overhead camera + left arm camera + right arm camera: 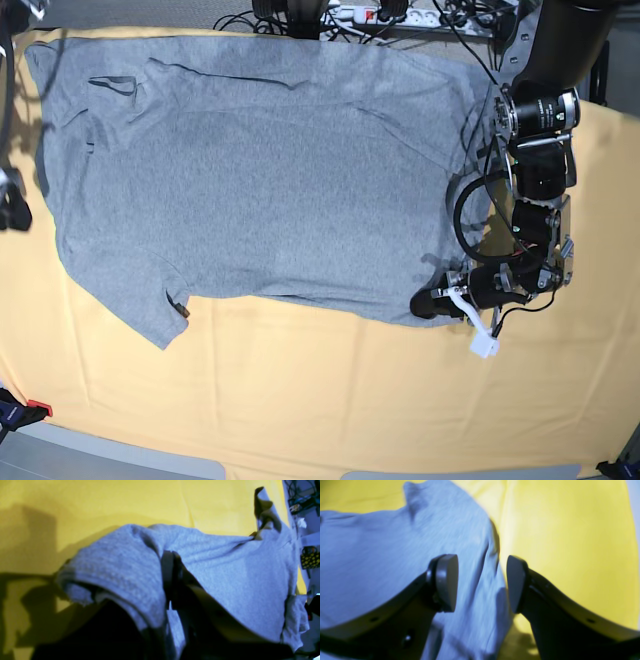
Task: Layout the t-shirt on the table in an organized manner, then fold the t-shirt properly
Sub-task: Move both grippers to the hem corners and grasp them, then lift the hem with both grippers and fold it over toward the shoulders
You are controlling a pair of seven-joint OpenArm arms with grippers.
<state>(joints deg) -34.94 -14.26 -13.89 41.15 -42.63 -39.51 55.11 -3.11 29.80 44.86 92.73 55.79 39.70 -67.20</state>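
The table (320,400) is clad in creased yellow-orange cloth; cables (330,15) are seen behind. The left gripper (430,303) is clenched on the t-shirt (260,180); the right gripper (482,582) is parted.

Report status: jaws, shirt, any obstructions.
Left gripper shut on heather-grey cotton t-shirt, near corner. Right gripper open, straddling shirt edge. Shirt spread on yellow-orange cloth table. No obstructions seen.

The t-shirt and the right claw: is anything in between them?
Nothing visible. The open right gripper hangs directly over the t-shirt edge, one fingertip above grey cloth, the other above the yellow table.
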